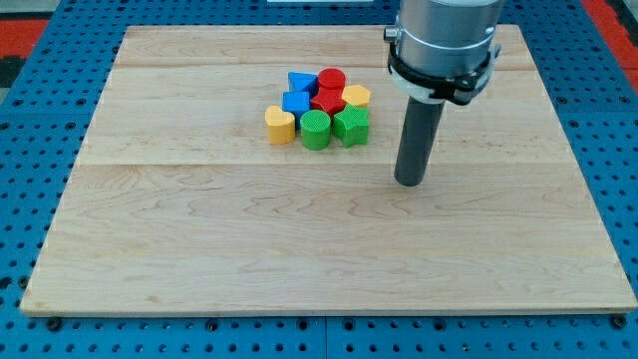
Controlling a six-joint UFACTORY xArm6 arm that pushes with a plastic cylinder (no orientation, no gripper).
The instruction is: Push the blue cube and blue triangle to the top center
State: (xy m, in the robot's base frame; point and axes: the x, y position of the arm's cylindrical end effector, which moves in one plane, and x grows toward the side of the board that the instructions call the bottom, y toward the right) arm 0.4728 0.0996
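Observation:
The blocks sit in one tight cluster above the board's middle. The blue triangle (301,81) is at the cluster's top left, and the blue cube (296,102) lies just below it. Beside them are a red cylinder (332,81), a red star-like block (327,102), a yellow hexagon-like block (356,97), a yellow heart-like block (280,125), a green cylinder (315,130) and a green star-like block (351,126). My tip (409,182) rests on the board to the right of the cluster and a little below it, apart from every block.
The wooden board (199,249) lies on a blue pegboard surface (30,150). The arm's grey housing (444,45) hangs over the board's top right.

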